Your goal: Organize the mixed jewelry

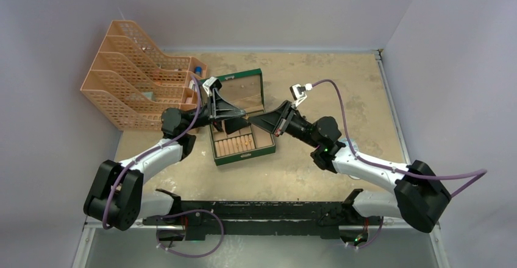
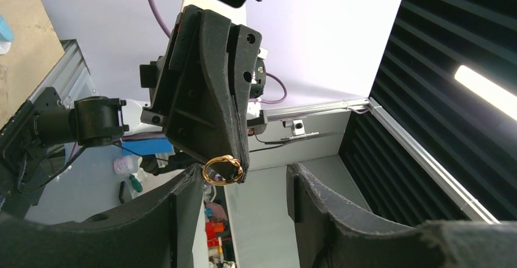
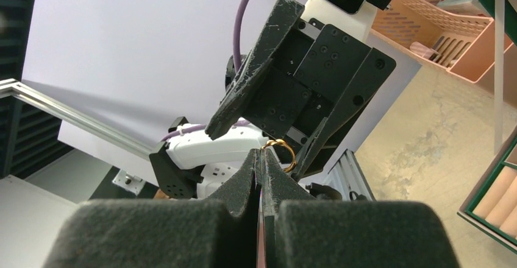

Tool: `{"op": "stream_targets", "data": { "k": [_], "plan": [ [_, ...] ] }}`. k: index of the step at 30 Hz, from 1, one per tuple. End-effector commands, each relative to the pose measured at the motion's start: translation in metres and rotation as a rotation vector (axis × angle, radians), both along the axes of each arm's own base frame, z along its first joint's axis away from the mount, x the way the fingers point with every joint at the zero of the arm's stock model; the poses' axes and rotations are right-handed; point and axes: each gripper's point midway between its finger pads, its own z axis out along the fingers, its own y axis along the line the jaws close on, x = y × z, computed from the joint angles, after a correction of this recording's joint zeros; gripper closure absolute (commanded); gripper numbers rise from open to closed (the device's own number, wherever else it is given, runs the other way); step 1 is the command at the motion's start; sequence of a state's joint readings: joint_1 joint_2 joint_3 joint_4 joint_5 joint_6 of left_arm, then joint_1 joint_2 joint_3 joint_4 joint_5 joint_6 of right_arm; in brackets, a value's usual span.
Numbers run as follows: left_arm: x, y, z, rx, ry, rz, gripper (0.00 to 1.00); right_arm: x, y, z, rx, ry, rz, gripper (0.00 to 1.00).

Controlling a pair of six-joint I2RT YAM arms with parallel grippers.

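Note:
A thin gold ring (image 3: 281, 153) is pinched at the tip of my shut right gripper (image 3: 263, 156), held in the air above the green box (image 1: 251, 153). In the left wrist view the ring (image 2: 222, 170) hangs at the right gripper's tip (image 2: 236, 158). My left gripper (image 2: 244, 179) is open, its fingers (image 3: 244, 91) on either side of that tip, and the ring sits close to one finger without being gripped by it. From above, the left gripper (image 1: 238, 120) and right gripper (image 1: 255, 120) meet tip to tip. The silvery chain tangle is out of view.
The green box has tan roll compartments (image 1: 235, 144) and an open lid (image 1: 244, 88). An orange mesh file organizer (image 1: 137, 82) stands at the back left, next to the left arm. Grey walls enclose the table at the left, right and back.

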State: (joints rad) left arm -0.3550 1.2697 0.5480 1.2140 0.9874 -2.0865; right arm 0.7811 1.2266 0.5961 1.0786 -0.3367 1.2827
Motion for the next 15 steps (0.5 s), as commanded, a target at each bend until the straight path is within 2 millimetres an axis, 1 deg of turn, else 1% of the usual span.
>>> {"op": "stream_targets", "data": {
  "k": [1, 7, 11, 15],
  "plan": [
    [-0.0079, 0.0029, 0.0295, -0.058, -0.106, -0.009, 0.50, -0.0086, 0.0009, 0.0155, 0.037, -0.060, 0.032, 1.00],
    [-0.0083, 0.0038, 0.0280, -0.064, -0.103, -0.001, 0.60, -0.0085, -0.0027, 0.0132, 0.035, -0.055, 0.015, 1.00],
    [-0.0077, 0.0037, 0.0278, -0.065, -0.104, 0.002, 0.65, -0.0087, -0.0049, 0.0097, 0.031, -0.045, 0.006, 1.00],
    [-0.0071, 0.0038, 0.0288, -0.067, -0.106, 0.006, 0.69, -0.0098, -0.0062, 0.0106, 0.034, -0.044, 0.004, 1.00]
  ]
}}
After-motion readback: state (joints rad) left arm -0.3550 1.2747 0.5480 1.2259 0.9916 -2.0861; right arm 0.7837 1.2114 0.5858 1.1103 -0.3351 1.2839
